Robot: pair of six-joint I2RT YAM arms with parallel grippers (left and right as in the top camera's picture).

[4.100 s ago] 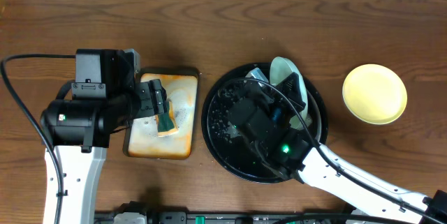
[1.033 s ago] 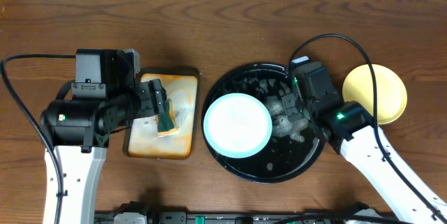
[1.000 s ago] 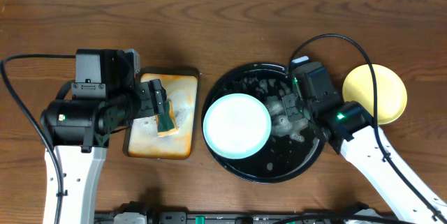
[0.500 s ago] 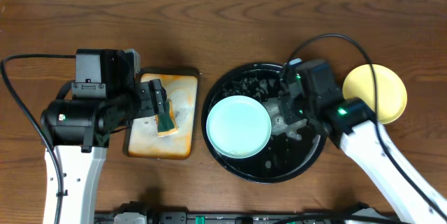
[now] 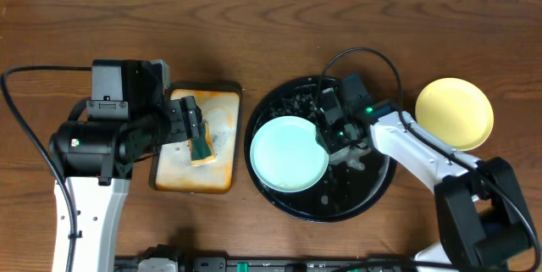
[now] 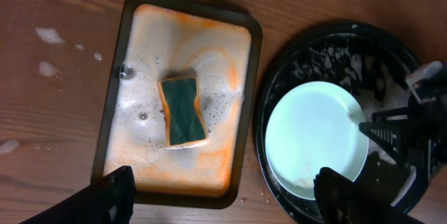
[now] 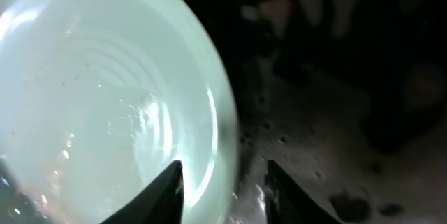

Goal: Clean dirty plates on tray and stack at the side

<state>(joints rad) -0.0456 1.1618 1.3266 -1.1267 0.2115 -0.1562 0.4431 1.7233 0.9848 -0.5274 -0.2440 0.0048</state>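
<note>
The left arm (image 5: 85,208) and right arm (image 5: 419,147) wore white shells over bulky black joints, each with a green light (image 5: 74,143). A black cable (image 5: 364,49) looped off each. The left hand (image 5: 193,134) and right hand (image 5: 327,130) were black.

1 plate (image 5: 289,153) in tray (image 5: 339,202), sponge tray (image 5: 180,173) left — 2nd plate (image 5: 454,113) right

right wrist: pale mint-green round plate (image 7: 91,91) cut off left and top, large round black tray (image 7: 335,147) blurred | left wrist: tray's right rim lost at frame edge | overhead: green sponge (image 5: 201,147) partly under left gripper (image 5: 195,130)
</note>
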